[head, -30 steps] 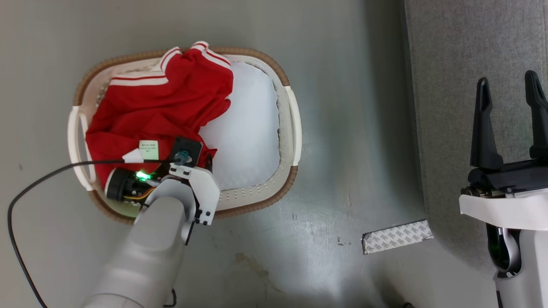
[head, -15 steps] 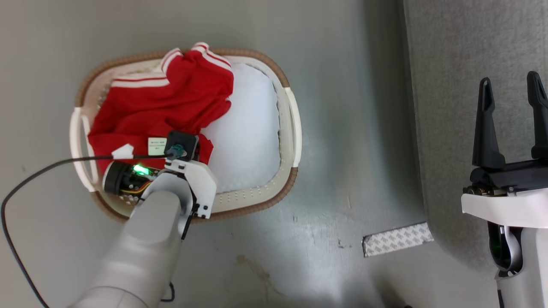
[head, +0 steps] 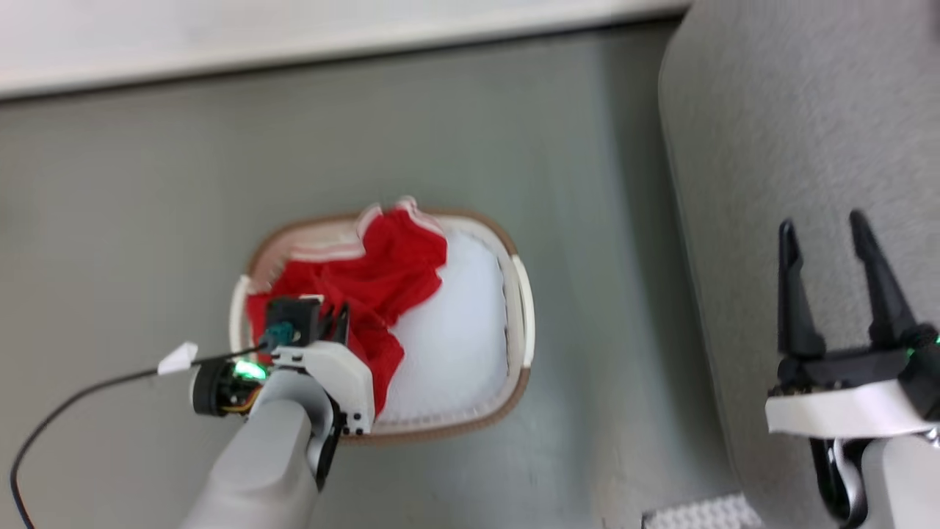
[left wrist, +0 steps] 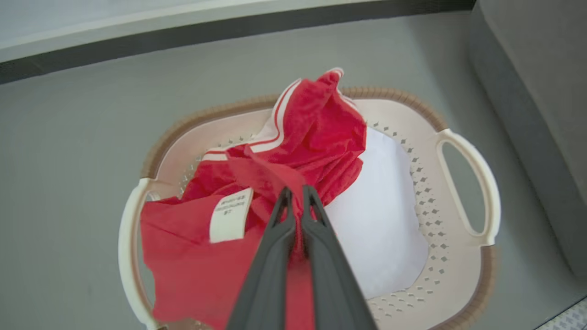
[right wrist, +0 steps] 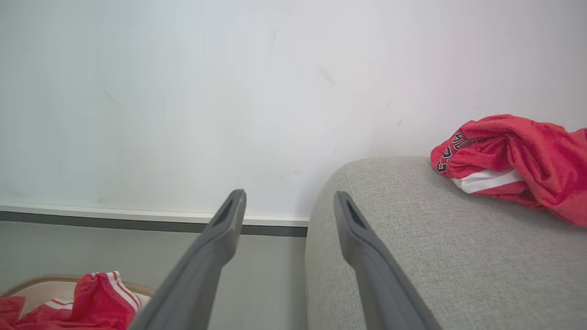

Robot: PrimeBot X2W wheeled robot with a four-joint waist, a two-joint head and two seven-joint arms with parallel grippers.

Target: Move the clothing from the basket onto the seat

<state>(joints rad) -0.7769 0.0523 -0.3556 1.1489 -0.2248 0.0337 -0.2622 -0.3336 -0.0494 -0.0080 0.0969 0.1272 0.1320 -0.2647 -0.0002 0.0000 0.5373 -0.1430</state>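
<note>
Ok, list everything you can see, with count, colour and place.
large grey fabric sofa: one, grey, robot's right side
oval cream plastic laundry basket with brown rim: one, cream, on the grey floor
flat white pad: one, white, inside the basket
red sports jersey with white striped trim: one, red, in the basket
second red garment with dark lettering: one, red, on the sofa
left claw: one, dark, shut on the jersey
right claw: one, dark, open, near the sofa

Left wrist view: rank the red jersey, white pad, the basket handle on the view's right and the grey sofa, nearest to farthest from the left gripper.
1. red jersey: pinched by the left gripper.
2. white pad: just right, lower down.
3. basket handle: view's right.
4. grey sofa: far right edge.
</note>
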